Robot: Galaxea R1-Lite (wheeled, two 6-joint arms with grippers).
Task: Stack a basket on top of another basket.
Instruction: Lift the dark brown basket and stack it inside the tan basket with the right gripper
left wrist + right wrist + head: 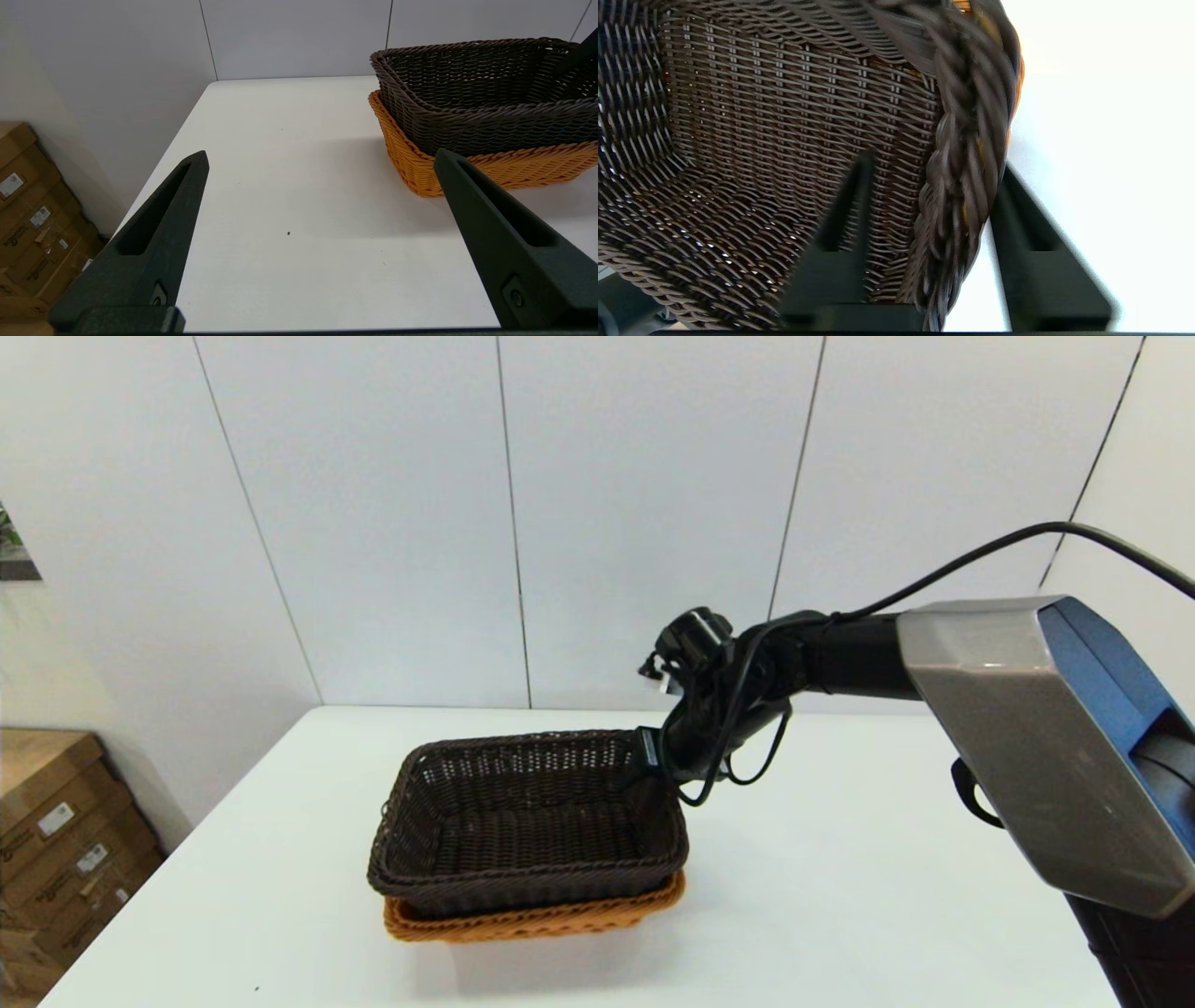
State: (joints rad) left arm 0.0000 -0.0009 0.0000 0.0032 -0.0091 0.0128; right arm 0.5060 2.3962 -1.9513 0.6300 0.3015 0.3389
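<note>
The dark brown basket [527, 821] sits nested in the orange-tan basket [532, 919] on the white table [840, 896]; the right gripper [931, 210] straddles its right rim, one finger inside, one outside; the left gripper [320, 161] hovers spread wide nearby.

No writing could be read anywhere; the small white labels [10, 185] on the brown cardboard boxes [32, 224] stacked left of the white table [299, 196] were too small to make out.
</note>
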